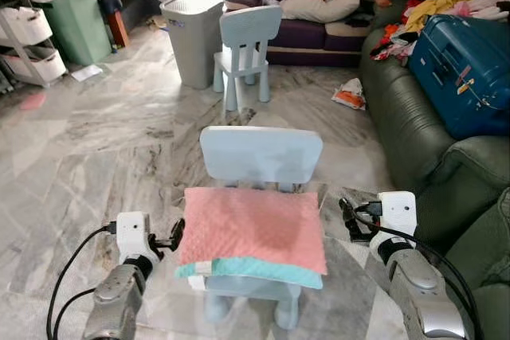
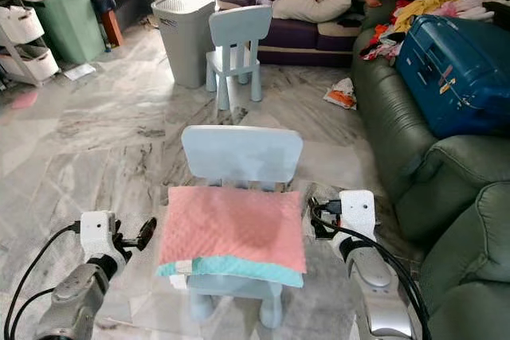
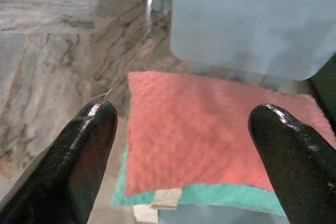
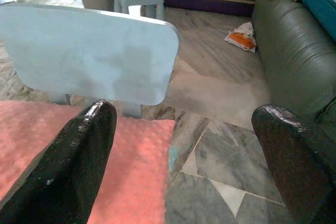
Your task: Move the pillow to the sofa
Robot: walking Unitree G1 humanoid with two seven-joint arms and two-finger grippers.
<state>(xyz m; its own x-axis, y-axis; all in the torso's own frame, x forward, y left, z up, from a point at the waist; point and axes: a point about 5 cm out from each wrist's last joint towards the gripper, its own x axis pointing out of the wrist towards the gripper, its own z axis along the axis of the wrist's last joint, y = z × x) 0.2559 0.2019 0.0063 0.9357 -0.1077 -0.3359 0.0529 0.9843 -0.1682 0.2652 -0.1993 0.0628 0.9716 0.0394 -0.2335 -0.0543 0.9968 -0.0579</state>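
A pink pillow [image 1: 253,230] with a teal underside lies flat on the seat of a small light-blue chair [image 1: 260,154] right before me. My left gripper [image 1: 178,234] hovers open just off the pillow's left edge, and its wrist view frames the pillow [image 3: 210,135] between the fingers [image 3: 84,156]. On the other side my right gripper [image 1: 348,216] is open beside the pillow's right edge, with the pillow corner [image 4: 142,166] and chair back [image 4: 89,56] in its wrist view. The green sofa [image 1: 406,129] runs along my right.
A blue suitcase [image 1: 466,69] and loose clothes [image 1: 434,7] lie on the green sofa. A second small chair [image 1: 243,49] and a grey bin [image 1: 194,33] stand further ahead. A person lies on the purple sofa [image 1: 307,33] at the back. Storage shelves [image 1: 28,25] stand at far left.
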